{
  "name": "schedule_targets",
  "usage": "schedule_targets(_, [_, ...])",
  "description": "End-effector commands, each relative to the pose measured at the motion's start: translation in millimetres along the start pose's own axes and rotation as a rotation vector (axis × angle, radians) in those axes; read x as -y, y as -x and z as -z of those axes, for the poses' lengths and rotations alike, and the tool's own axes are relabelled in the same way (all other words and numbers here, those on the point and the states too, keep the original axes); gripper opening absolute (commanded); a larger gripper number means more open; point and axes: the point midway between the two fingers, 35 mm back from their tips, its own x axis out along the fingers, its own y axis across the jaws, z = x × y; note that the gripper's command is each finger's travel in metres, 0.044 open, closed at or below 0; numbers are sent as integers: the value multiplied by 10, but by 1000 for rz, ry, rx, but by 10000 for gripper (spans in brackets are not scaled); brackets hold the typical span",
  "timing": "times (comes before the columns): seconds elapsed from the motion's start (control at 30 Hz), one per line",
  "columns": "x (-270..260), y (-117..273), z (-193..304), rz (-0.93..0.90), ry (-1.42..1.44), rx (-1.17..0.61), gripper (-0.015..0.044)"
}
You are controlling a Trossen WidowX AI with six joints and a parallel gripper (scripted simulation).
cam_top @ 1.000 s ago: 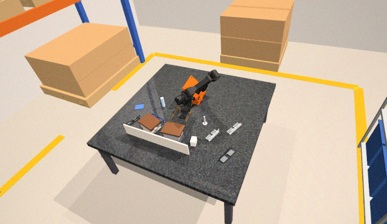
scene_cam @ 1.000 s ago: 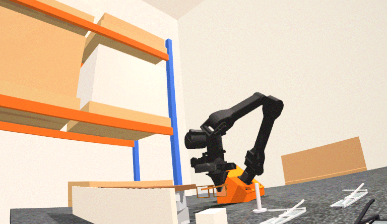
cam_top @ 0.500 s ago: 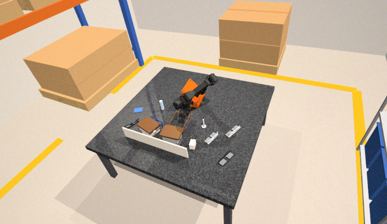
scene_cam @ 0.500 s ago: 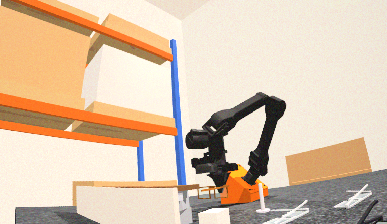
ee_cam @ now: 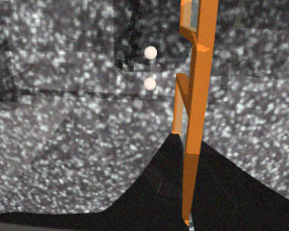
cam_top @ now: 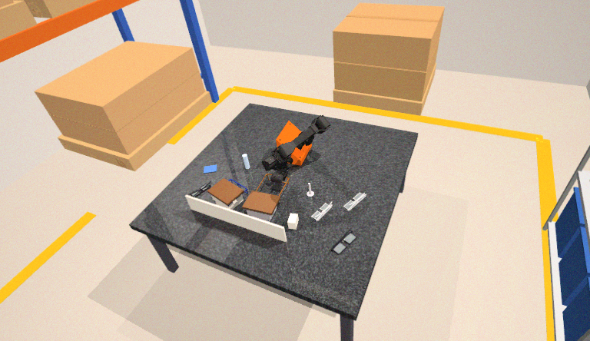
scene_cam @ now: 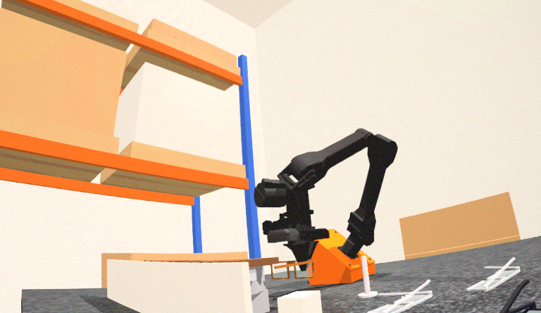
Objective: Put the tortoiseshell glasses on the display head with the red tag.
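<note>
Table [cam_top: 322,267]: dark speckled top, centre of the top view; pale floor, yellow floor lines, cartons [cam_top: 387,50] upper right, orange-and-blue racking [cam_top: 195,37] upper left. Glasses [cam_top: 284,186] [scene_cam: 287,263] [ee_cam: 200,87]: one pair, thin amber-brown frame, squarish lenses, temples extended, near the brown-topped display heads [cam_top: 261,201], mid-frame. Gripper [cam_top: 276,177] [scene_cam: 303,268] [ee_cam: 179,142]: black, tips pinched on the glasses' frame.

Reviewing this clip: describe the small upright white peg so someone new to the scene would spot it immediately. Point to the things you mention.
On the dark table [cam_top: 374,159] [scene_cam: 451,269], find the robot's orange base [cam_top: 287,134] [scene_cam: 325,268]. The peg [cam_top: 309,187] [scene_cam: 364,273] stands between that base and the two white glasses. It is a thin post on a round foot, whereas the nearby white block [cam_top: 293,220] [scene_cam: 301,303] is squat and boxy.
</note>
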Motion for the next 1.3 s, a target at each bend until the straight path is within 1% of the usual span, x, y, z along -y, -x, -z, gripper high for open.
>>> schedule_targets(0.0, [-66, 1, 12, -1, -3, -4, 0])
schedule_targets(1.27, [-617, -4, 18, -4, -1, -4, 0])
